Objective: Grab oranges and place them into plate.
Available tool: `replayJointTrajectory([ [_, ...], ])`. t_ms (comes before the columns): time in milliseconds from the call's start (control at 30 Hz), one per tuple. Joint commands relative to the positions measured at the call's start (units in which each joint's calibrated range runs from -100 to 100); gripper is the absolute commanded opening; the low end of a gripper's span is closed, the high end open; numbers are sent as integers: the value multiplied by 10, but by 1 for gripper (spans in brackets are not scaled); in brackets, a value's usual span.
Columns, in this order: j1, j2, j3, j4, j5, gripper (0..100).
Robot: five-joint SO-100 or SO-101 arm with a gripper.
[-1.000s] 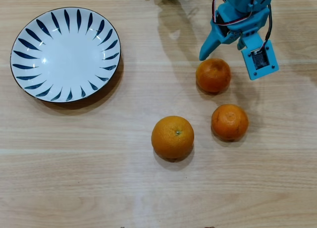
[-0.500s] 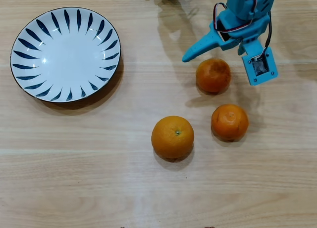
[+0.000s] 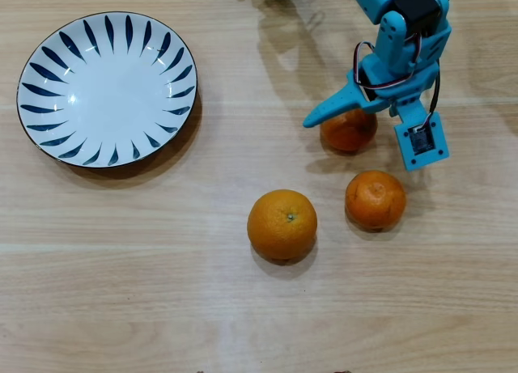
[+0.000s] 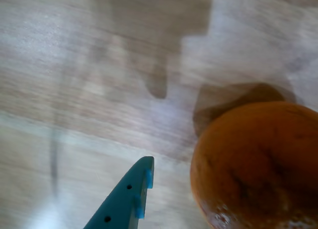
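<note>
Light wooden table (image 3: 162,308) is holding three round oranges (image 3: 282,224); none is sitting in the white blue-striped plate (image 3: 105,90) yet. Blue gripper (image 3: 364,138) is spreading wide around one orange (image 3: 348,132), maybe touching.

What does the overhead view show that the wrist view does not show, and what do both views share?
Only the overhead view shows the round white plate with dark blue strokes, the larger orange fruit with a green stem dot, the smaller orange fruit beside it, and the whole open blue end effector. Only the wrist view shows the dimpled skin of the nearest orange fruit close up. Both show that fruit, one blue finger and the wooden table.
</note>
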Motion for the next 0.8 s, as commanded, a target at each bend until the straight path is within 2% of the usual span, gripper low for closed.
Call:
replayJointTrajectory([
  [0, -5, 2, -18, -8, -4, 62],
  [100, -6, 1, -2, -10, -5, 62],
  [433, -2, -57, 152, -148, -5, 62],
  [767, 0, -74, 170, -153, -5, 62],
])
